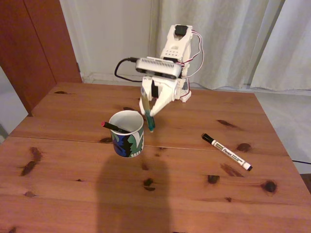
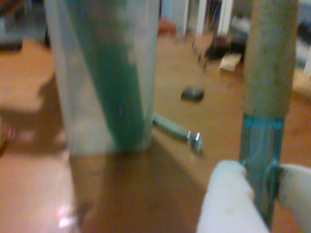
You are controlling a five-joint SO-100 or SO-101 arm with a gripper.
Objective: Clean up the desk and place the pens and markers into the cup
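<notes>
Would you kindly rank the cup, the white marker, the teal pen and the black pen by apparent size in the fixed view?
1. The cup, clearly bulkiest.
2. The white marker, lying on the desk.
3 and 4. The black pen in the cup and the teal pen in the gripper: both partly hidden, so unranked.

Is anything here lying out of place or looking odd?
Yes. The white marker with black cap lies loose on the reddish-brown wooden desk, far right of the leaf-patterned ceramic cup. The teal-green pen, held by the gripper, hangs outside the cup's rim.
</notes>
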